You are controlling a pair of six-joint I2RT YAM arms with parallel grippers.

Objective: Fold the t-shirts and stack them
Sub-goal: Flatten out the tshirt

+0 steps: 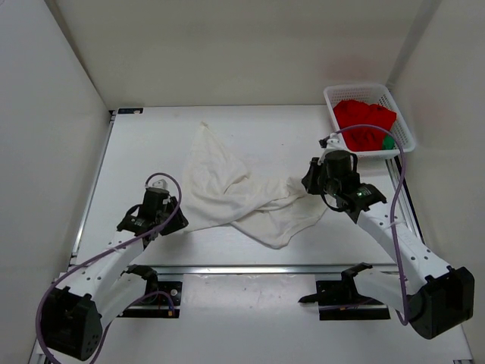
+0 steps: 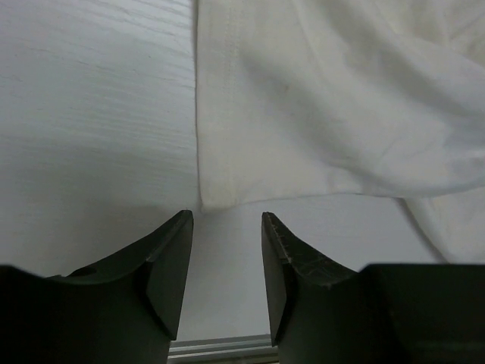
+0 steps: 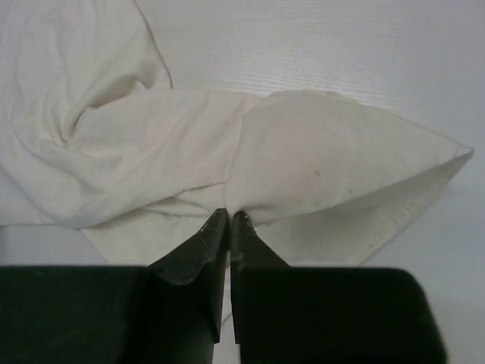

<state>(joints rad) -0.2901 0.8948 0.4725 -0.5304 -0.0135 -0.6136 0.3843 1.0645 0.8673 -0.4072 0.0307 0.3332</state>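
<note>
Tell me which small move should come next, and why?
Probably the left gripper should ease forward and close on the near corner of the cream-white shirt. The jaws stand open and empty just short of that corner, while the right gripper pinches another edge; the shirt lies twisted, so two grips could pull it flat.

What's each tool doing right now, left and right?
Left tool: open, holding nothing.
Right tool: closed on the cream-white t-shirt.
</note>
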